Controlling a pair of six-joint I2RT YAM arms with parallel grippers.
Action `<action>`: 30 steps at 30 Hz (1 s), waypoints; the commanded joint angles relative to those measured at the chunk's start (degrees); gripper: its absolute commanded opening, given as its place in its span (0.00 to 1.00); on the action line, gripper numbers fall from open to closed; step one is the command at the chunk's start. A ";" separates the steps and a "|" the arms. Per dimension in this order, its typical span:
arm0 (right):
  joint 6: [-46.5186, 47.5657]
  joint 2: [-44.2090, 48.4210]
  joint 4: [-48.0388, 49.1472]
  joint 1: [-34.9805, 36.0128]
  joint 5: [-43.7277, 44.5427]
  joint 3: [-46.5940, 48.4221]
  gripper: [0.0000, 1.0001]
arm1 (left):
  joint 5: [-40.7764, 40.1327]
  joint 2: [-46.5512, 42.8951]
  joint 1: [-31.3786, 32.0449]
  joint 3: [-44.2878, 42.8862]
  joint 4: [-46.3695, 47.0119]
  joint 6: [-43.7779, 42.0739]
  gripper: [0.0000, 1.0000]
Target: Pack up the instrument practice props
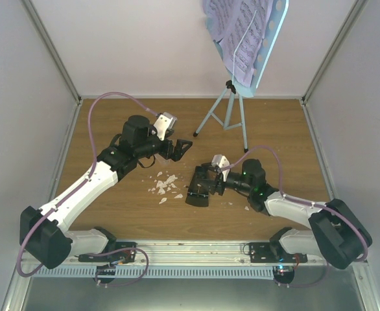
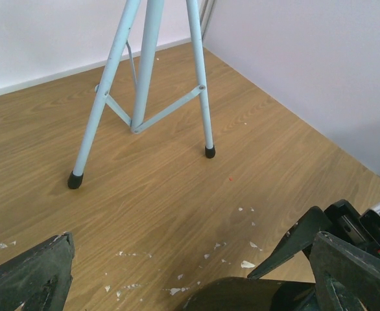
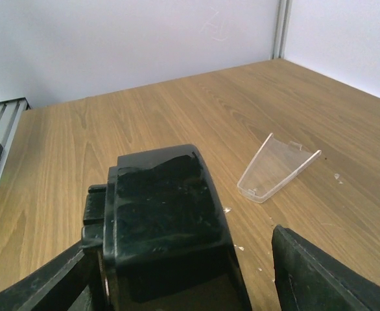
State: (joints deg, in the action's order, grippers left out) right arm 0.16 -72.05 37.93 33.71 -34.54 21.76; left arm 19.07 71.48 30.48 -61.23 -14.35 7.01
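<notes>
The light blue tripod music stand (image 1: 227,110) stands at the back right, and its legs show in the left wrist view (image 2: 144,78). Lilac sheet-music pages (image 1: 238,32) rest on its desk. The black metronome (image 1: 196,193) stands mid-table between the open jaws of my right gripper (image 1: 201,184). In the right wrist view the metronome (image 3: 161,207) sits against the left finger, clear of the right one. Its clear cover (image 3: 277,167) lies detached on the table beyond. My left gripper (image 1: 179,148) is open and empty, left of the stand's legs.
Small white crumbs (image 1: 164,184) are scattered mid-table, also in the left wrist view (image 2: 245,264). White walls and metal posts enclose the wooden table (image 1: 112,201). The right arm's gripper parts show at the lower right of the left wrist view (image 2: 365,227).
</notes>
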 commanded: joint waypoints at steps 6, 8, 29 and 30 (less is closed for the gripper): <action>-0.08 2.88 -4.94 -0.62 1.40 2.11 0.86 | 0.34 -3.00 0.00 1.59 4.96 -0.76 0.99; -1.26 5.39 -7.31 -0.64 2.58 2.38 0.95 | -1.09 -4.72 0.23 2.70 6.24 -0.58 0.99; -31.38 34.52 -29.41 -12.42 56.76 -3.53 1.00 | -31.30 -13.16 25.18 26.96 24.15 8.13 0.99; -31.89 35.36 -29.63 -13.13 56.70 -4.22 1.00 | -32.84 -12.44 26.29 27.11 24.53 7.82 0.99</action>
State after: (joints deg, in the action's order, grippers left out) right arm -23.38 -39.55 12.23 24.16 13.96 20.16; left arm -2.66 57.47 53.17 -34.98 1.26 15.25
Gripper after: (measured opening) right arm 0.995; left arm 0.990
